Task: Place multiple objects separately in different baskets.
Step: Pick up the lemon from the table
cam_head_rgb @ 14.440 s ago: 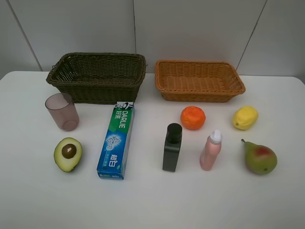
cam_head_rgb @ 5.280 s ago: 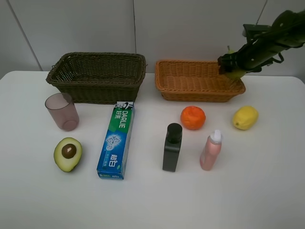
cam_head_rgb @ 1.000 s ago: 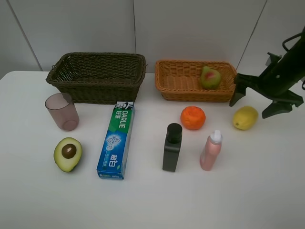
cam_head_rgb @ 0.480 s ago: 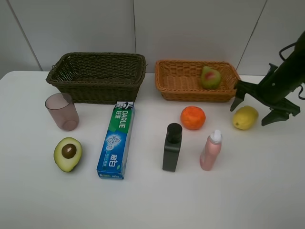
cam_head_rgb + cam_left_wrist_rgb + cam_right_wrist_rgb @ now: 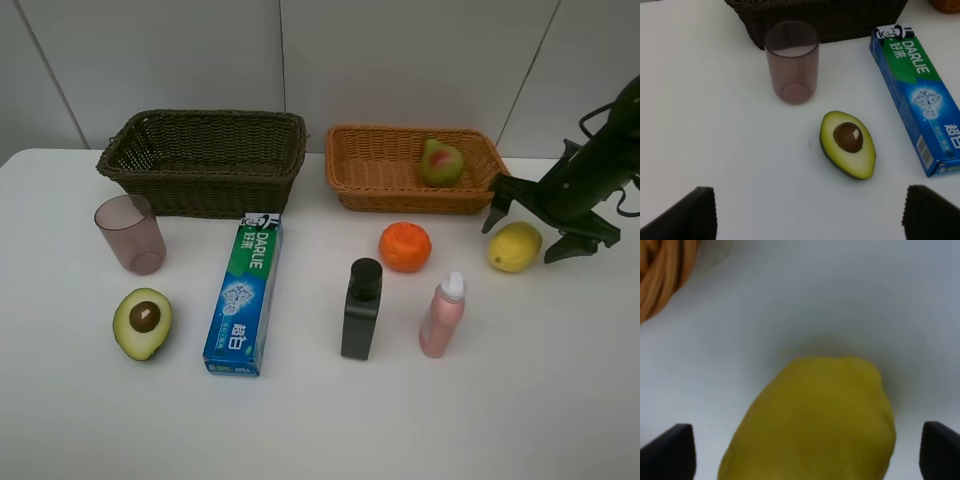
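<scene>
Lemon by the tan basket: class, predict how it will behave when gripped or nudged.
The lemon is rounded, so a nudge would probably roll it on the smooth table. Its skin looks smooth and curved, so an off-centre pinch might squirt it out. It appears firm; the right gripper, open on either side, could hold it.

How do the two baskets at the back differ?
The dark basket is olive-brown, the light basket orange-tan. The dark basket has taller walls; the light basket is shallower. The dark basket shows nothing inside; the light basket holds a pear. Both are rectangular wicker.
</scene>
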`<move>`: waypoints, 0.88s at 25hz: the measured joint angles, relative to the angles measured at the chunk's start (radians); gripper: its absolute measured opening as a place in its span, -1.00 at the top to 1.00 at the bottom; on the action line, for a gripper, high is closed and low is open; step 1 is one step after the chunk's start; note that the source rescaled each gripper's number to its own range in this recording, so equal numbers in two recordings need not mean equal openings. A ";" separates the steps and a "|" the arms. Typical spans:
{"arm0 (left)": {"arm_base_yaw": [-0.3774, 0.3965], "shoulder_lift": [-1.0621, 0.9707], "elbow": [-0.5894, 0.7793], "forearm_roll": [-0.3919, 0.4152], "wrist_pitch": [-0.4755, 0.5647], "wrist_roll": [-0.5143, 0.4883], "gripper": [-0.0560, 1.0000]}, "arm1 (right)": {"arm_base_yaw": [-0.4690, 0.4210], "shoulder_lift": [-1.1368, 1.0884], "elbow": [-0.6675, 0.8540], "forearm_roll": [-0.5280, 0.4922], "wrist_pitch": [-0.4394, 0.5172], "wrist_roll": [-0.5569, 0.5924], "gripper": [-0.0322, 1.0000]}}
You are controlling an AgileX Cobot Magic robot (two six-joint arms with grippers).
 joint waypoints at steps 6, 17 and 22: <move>0.000 0.000 0.000 0.000 0.000 0.000 -0.96 | -0.010 0.000 0.000 -0.001 -0.003 0.000 -0.82; 0.000 0.000 0.000 0.000 0.000 0.000 -0.96 | -0.010 0.000 0.000 -0.001 0.004 0.000 -0.82; 0.000 0.000 0.000 0.000 0.000 0.000 -0.96 | -0.010 0.000 0.000 -0.001 0.000 0.000 -0.82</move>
